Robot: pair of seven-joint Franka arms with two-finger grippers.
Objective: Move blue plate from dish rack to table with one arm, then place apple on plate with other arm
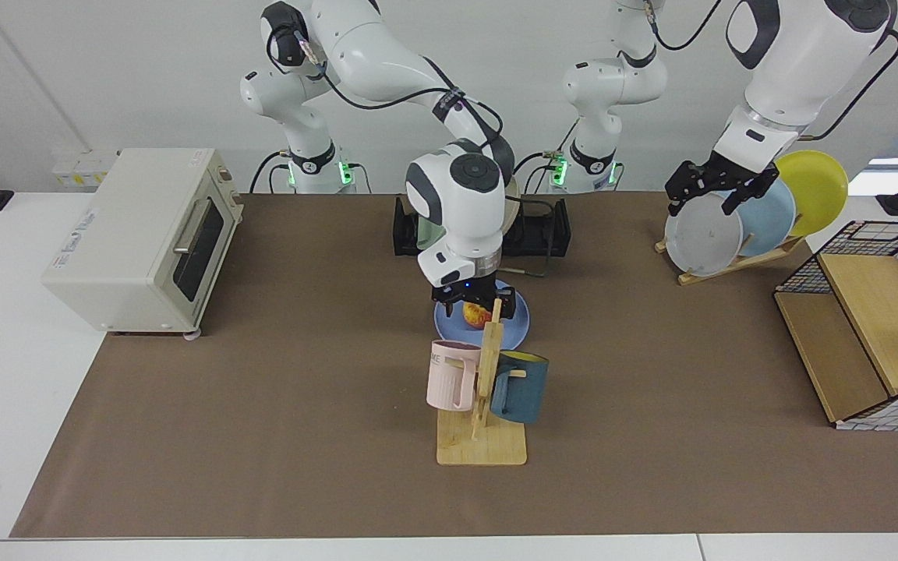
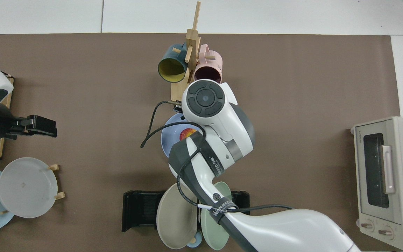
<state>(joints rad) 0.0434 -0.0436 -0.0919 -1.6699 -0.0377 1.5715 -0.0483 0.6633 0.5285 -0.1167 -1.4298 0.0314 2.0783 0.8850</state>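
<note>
Your apple (image 1: 478, 314) sits on the blue plate (image 1: 517, 327), flat on the tabletop (image 1: 262, 389) at 6 o'clock of the dish rack (image 1: 542, 230). The right pincer (image 1: 471, 296) hovers just above it, fingers apart. Lifting carelessly could snag the mug tree (image 1: 482, 389) close by. The left pincer (image 1: 718, 191) waits, apparently spread, near the grey plate (image 1: 702, 234).

Two alike arms, glossy white shells, rounded segments, dark grey-black joint bands. Right arm (image 1: 387, 54): round black end cap with concentric rings on wrist housing, black strap with white lettering around forearm, thin black cable looping along links. Left arm (image 1: 800, 54): same white shell, black oval recesses, black cable trailing off upper link. Both bases ringed black, green lights glowing. Black angular grippers; small blue light on right gripper (image 1: 471, 295).
</note>
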